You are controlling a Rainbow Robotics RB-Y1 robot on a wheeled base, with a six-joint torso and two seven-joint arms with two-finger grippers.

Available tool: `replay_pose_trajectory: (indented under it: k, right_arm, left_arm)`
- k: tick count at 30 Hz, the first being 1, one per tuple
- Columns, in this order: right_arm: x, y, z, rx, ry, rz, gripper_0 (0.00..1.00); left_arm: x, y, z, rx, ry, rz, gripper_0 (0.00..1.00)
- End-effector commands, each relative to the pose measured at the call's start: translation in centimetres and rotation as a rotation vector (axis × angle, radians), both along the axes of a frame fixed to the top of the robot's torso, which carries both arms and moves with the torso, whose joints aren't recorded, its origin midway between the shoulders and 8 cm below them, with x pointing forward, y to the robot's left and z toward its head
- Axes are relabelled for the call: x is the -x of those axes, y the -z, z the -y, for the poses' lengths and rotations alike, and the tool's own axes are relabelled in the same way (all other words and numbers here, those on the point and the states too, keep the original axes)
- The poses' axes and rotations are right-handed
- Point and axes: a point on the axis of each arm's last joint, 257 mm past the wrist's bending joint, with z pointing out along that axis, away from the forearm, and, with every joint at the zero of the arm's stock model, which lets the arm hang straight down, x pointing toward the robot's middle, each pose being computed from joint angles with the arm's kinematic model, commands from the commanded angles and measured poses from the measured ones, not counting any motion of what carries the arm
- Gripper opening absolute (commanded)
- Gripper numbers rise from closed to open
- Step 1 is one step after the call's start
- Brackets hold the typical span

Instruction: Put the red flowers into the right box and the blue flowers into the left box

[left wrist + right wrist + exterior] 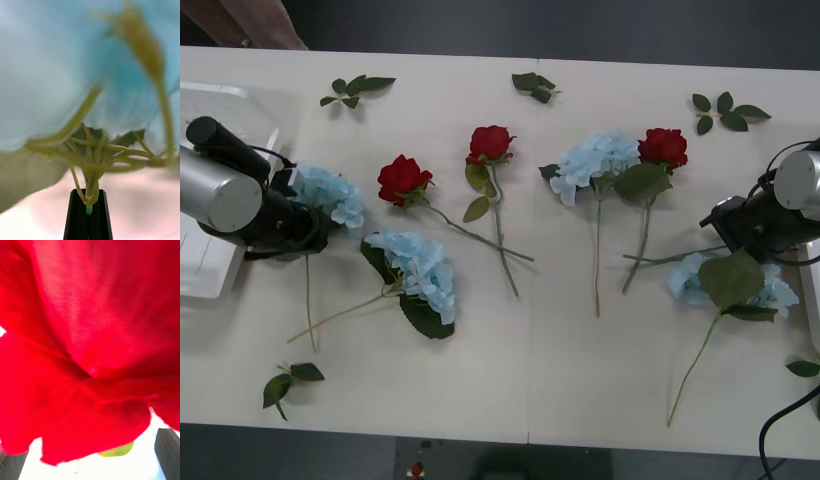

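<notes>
Red flowers (403, 178) and blue flowers (420, 262) mostly loose on surface (530, 350). Left gripper (88, 210) fingers pinching one blue stem; right gripper (90, 461) fingers apart, red bloom between (neither boxed).

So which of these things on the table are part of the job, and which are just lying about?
Job: red flowers, blue flowers, left box, right box; left gripper grips one blue stem, right gripper over a red bloom.
Lying about: green leaf sprigs.
</notes>
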Motion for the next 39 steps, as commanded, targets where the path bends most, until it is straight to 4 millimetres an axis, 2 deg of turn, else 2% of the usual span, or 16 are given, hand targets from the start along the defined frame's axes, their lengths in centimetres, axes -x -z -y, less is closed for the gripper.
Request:
replay_pose_trajectory:
  k: [1,4,8,12,13,15,22,23,25,26,27,29,32,35,37,39]
  right_arm:
    - [-0.1,0.1,0.6,0.0,0.039,0.007,0.98]
    - [-0.2,0.4,0.8,-0.003,0.043,0.015,0.98]
    - [-0.3,0.5,0.9,-0.002,0.042,0.017,0.98]
    - [-0.3,0.6,1.0,-0.001,0.044,0.016,0.98]
    - [-0.3,0.6,1.0,0.0,0.044,0.018,0.98]
    - [-0.2,0.9,1.1,-0.003,0.047,0.016,0.98]
    - [-0.2,1.0,1.2,-0.003,0.048,0.015,0.98]
    - [-0.2,1.0,1.2,-0.003,0.049,0.014,0.94]
    - [-0.1,1.2,1.3,-0.003,0.05,0.012,0.76]
    - [-0.2,1.2,1.3,-0.003,0.05,0.013,0.58]
    - [-0.1,1.2,1.3,-0.004,0.051,0.012,0.32]
    - [-0.2,1.3,1.3,-0.006,0.054,0.013,0.15]
    - [-0.1,1.4,1.3,-0.006,0.052,0.013,0.02]
    - [-0.1,1.5,1.3,-0.006,0.052,0.011,0.0]
    - [-0.2,1.4,1.3,-0.009,0.053,0.013,0.0]
    - [-0.1,1.4,1.2,-0.01,0.051,0.012,0.0]
  left_arm:
    - [-3.2,-8.9,-2.1,-0.025,-0.001,0.122,0.0]
    - [-3.4,-12.7,-2.9,-0.028,-0.005,0.143,0.0]
    - [-3.2,-17.6,-5.1,-0.057,0.001,0.163,0.0]
    - [-2.5,-21.6,-10.2,-0.122,-0.007,0.165,0.0]
    - [-2.3,-22.0,-11.0,-0.132,-0.007,0.164,0.0]
    - [-1.8,-22.7,-14.3,-0.177,-0.009,0.155,0.0]
    - [0.1,-22.0,-22.8,-0.241,-0.068,0.113,0.0]
    - [0.4,-21.6,-24.1,-0.243,-0.08,0.109,0.0]
    - [0.5,-21.0,-25.6,-0.252,-0.09,0.117,0.0]
    - [0.7,-20.5,-26.4,-0.259,-0.091,0.121,0.0]
    - [0.7,-20.0,-26.9,-0.263,-0.09,0.127,0.0]
    - [0.8,-19.3,-27.5,-0.264,-0.093,0.137,0.0]
    - [0.6,-18.6,-28.0,-0.267,-0.101,0.16,0.01]
    - [0.5,-18.1,-28.3,-0.27,-0.103,0.173,0.23]
    - [0.5,-17.9,-28.4,-0.269,-0.102,0.179,0.46]
    - [0.4,-17.9,-28.4,-0.268,-0.101,0.184,0.61]
